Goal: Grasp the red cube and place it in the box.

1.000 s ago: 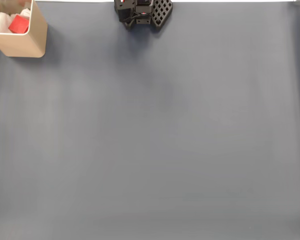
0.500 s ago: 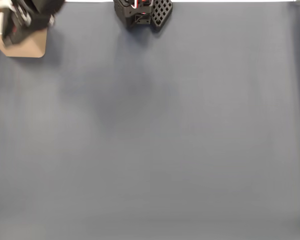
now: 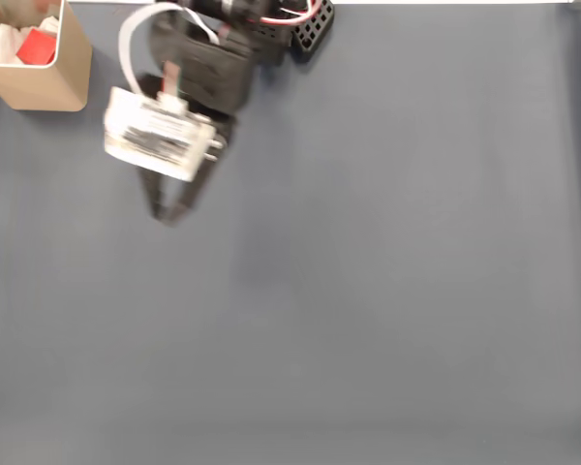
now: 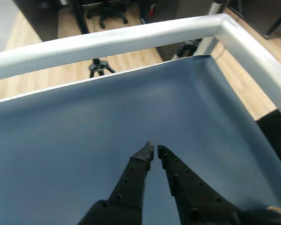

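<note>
Looks done: red cube (image 3: 37, 46) sitting in the box (image 3: 48, 87), tool (image 4: 154, 151) nearly closed and empty over bare table (image 3: 368, 291).

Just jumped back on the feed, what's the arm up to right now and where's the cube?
The cube sits inside the box at the top left corner of the fixed view, on white padding. The arm is over the blue mat, beside the box rather than above it. In the wrist view the end effector is empty, its fingertips nearly together with only a thin gap, pointing out over bare mat toward the white frame. The placing looks done.
</note>
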